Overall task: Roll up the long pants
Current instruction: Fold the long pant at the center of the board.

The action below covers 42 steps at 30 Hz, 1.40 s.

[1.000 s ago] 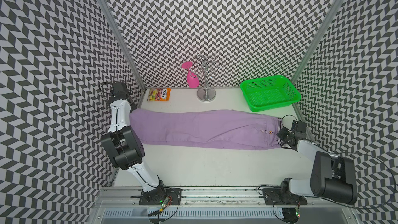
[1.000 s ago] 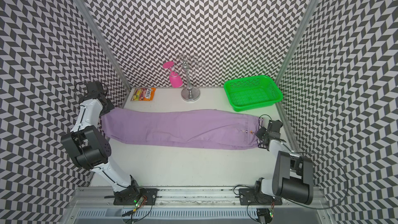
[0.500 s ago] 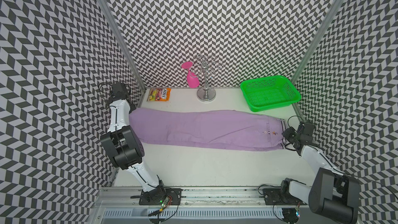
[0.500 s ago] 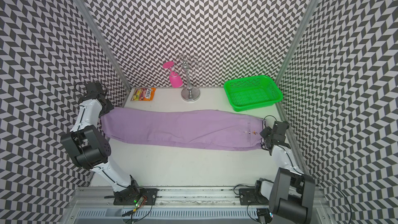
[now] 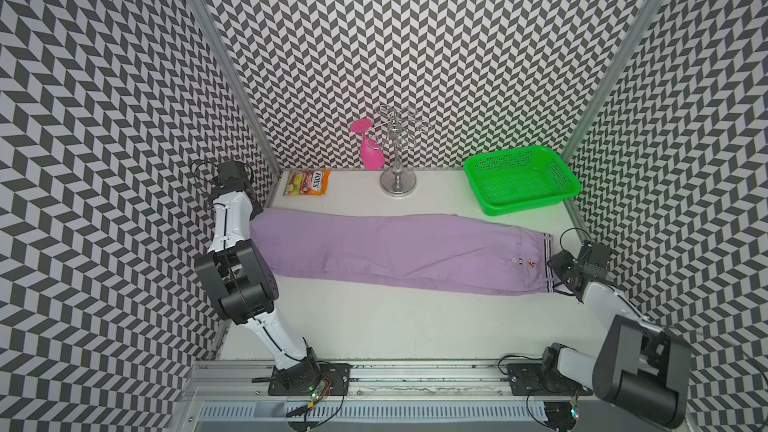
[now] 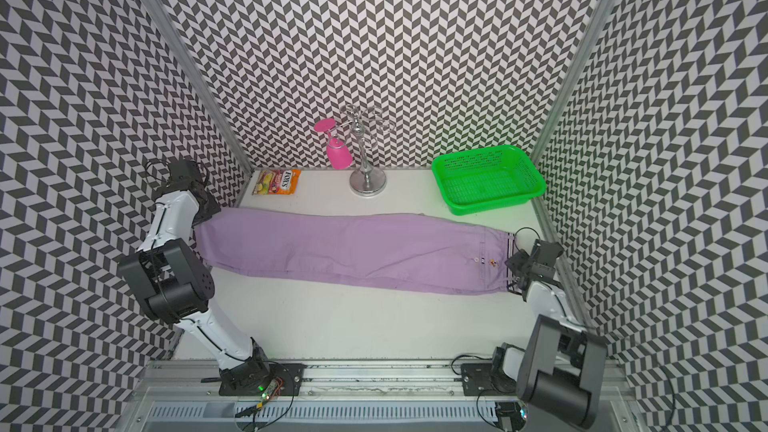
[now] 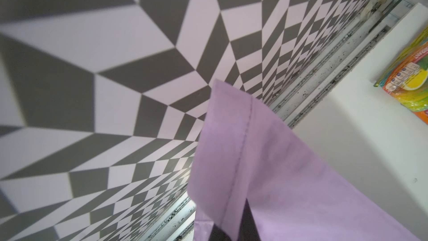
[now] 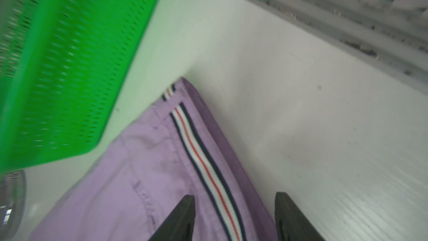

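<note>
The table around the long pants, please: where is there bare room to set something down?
The broadest bare strip runs between the long pants and the front rail. A smaller patch lies between the rack base and the green basket. It is crowded where that basket nearly meets the pants.

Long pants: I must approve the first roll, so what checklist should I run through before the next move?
1. Long pants flat, full length on table: ok.
2. Left gripper shut on leg hem: ok.
3. Right gripper holding the pants: not ok, jaws open astride the striped trim.
4. Green basket clear of cloth: cannot tell, very close.
5. Snack packet and glass stand off cloth: ok.
</note>
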Each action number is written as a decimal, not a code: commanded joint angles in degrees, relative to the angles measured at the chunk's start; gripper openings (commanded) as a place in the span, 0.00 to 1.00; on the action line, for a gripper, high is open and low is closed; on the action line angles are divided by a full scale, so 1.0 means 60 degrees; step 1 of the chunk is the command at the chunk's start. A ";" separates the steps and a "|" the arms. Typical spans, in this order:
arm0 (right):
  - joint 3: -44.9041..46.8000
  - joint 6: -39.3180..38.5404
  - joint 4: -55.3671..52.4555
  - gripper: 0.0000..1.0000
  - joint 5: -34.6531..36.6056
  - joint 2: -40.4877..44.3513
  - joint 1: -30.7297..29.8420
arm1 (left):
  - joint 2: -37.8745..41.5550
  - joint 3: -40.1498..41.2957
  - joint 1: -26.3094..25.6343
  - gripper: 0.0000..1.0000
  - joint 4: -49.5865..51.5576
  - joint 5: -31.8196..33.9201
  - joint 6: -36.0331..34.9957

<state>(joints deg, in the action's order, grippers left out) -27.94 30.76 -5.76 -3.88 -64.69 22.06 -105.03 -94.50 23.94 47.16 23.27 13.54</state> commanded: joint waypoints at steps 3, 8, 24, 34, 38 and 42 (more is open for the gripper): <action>-0.0739 -0.0354 0.0097 0.61 0.0522 0.0878 -0.1037 | -0.0412 -0.1719 -0.0040 0.00 0.0805 0.1847 0.0036; -0.0982 -0.0437 0.0377 0.60 0.0106 0.0258 -0.2098 | -0.1151 -0.3235 0.0127 0.00 0.1893 0.2948 -0.0066; -0.3020 -0.0295 0.0495 0.59 -0.1531 -0.1006 -0.2276 | -0.2033 -0.6385 -0.6660 0.00 0.3130 0.1190 0.0570; -0.3688 0.0014 0.0408 0.59 -0.1477 -0.1001 -0.1649 | -0.3174 -0.6250 -1.1224 0.00 0.0895 -0.2249 0.1440; -0.3694 0.0006 0.0378 0.59 -0.1468 -0.0716 -0.1318 | -0.3931 -0.6829 -1.2022 0.00 0.0676 -0.2712 0.1901; -0.3438 0.0102 0.0597 0.60 -0.1406 -0.0479 -0.1230 | -0.4360 -0.6932 -1.2524 0.00 0.0166 -0.3522 0.2214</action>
<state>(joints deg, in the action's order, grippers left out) -48.99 30.72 -4.80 -12.45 -69.78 14.39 -130.17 -133.43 -49.50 52.53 7.62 24.01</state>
